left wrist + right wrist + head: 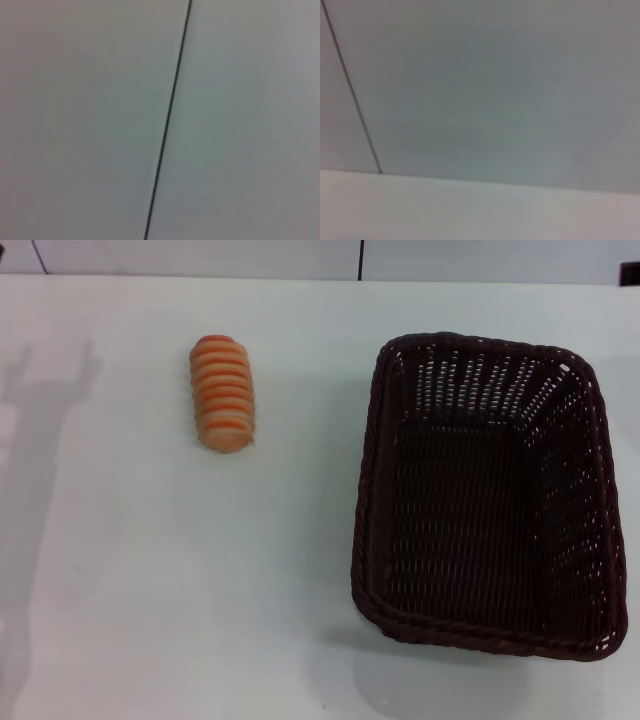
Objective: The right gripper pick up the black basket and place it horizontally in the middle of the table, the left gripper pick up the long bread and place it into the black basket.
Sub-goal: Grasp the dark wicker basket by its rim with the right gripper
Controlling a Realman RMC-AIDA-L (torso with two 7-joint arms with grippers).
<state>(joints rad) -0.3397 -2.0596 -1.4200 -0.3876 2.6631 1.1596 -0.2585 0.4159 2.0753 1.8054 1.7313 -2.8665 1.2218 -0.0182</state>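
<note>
**Basket and bread wait as both arms stay out of frame**

The right gripper does not appear in any view, so whether its jaws stand open or closed cannot be told, while the left jaws stand open; both wrist cameras show only pale blank surface crossed by a thin dark seam. The black basket (488,495) sits empty near the table's (150,620) right edge, its long sides running toward the far edge. The long bread (223,392) lies well apart, toward the far-left corner. The first step looks unstarted: the right gripper would best pinch the braided rim on one long wall, lift level, then turn the basket crosswise at mid-table.
</note>
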